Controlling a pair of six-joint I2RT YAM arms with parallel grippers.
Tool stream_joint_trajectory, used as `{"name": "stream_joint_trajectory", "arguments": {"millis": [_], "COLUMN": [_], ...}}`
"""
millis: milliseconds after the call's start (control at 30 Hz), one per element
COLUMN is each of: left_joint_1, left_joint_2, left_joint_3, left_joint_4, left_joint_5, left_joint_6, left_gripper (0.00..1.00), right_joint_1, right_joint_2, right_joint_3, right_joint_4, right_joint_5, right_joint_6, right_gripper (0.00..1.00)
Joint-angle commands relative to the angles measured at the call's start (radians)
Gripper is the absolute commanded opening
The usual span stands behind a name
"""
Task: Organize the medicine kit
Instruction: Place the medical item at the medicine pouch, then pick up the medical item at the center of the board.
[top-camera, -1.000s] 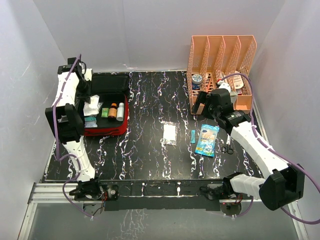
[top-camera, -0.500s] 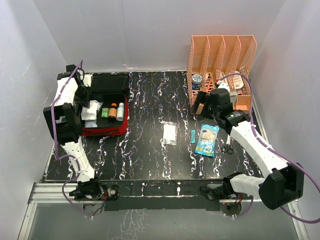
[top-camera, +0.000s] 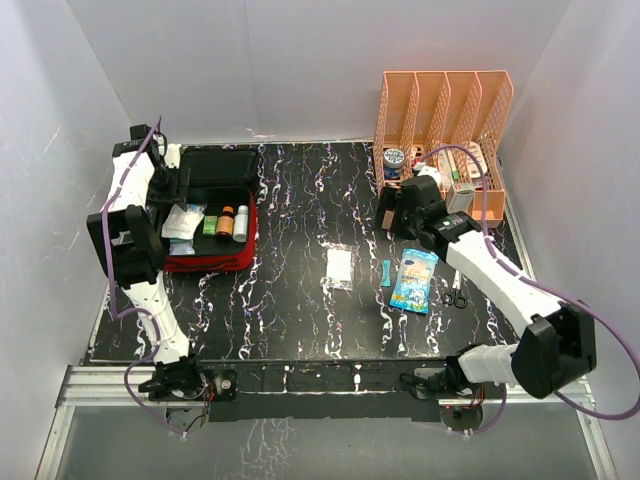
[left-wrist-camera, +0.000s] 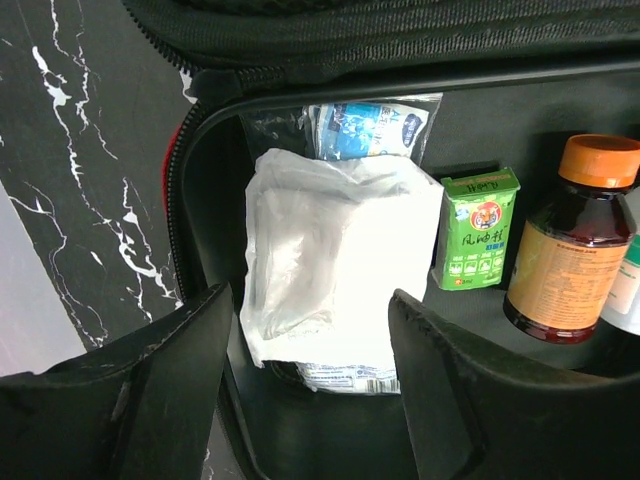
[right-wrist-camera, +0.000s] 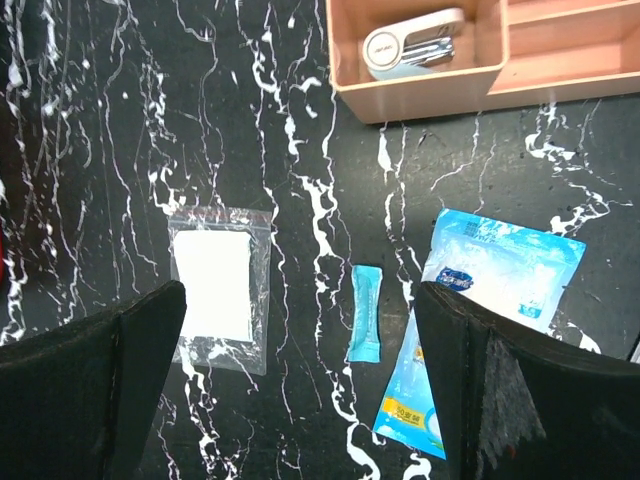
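**Red kit part-filled, loose packets waiting**

Red-walled and lying open at the table's left edge, the medicine kit (top-camera: 215, 262) holds a white gauze packet (left-wrist-camera: 330, 250), a green box (left-wrist-camera: 478, 228) and an orange-capped brown bottle (left-wrist-camera: 565, 260). We see the left gripper (left-wrist-camera: 310, 320) above that packet, its jaws apart and holding nothing. We judge this placement done.

At mid-table lie a clear bag with a white pad (right-wrist-camera: 215, 285), a teal sachet (right-wrist-camera: 364, 312) and a blue pouch (right-wrist-camera: 480, 300). The right gripper (right-wrist-camera: 300, 340) hovers over them, spread wide and empty, with the orange-pink file rack (top-camera: 445, 110) beyond. Next, we think, it must drop onto one flat packet, pinching an edge cleanly off the tabletop.
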Motion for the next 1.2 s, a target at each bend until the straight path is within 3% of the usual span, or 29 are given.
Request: {"name": "stream_joint_trajectory", "arguments": {"millis": [0, 200, 400, 567, 767, 1167], "left_joint_1": [0.006, 0.007, 0.007, 0.007, 0.01, 0.022], "left_joint_2": [-0.097, -0.11, -0.136, -0.216, -0.304, -0.298], "left_joint_3": [0.078, 0.211, 0.333, 0.261, 0.124, 0.117], "left_joint_4": [-0.062, -0.143, -0.201, -0.19, -0.144, -0.146], "left_joint_5": [0.014, -0.008, -0.047, -0.04, -0.025, 0.015], "left_joint_6": [-0.046, -0.139, -0.214, -0.241, -0.242, -0.258], "left_gripper": [0.63, 0.63, 0.65, 0.65, 0.65, 0.64], "right_joint_1": [0.065, 0.154, 0.227, 0.304, 0.314, 0.315], "right_joint_2": [0.069, 0.227, 0.417, 0.563, 0.632, 0.713], "right_joint_3": [0.108, 0.207, 0.352, 0.458, 0.45, 0.482], "right_joint_4": [-0.019, -0.109, -0.269, -0.346, -0.299, -0.29], "right_joint_5": [0.067, 0.102, 0.104, 0.127, 0.092, 0.063], "right_joint_6": [-0.015, 0.072, 0.211, 0.226, 0.22, 0.216], "right_gripper": [0.98, 0.98, 0.88, 0.86, 0.83, 0.79]}}
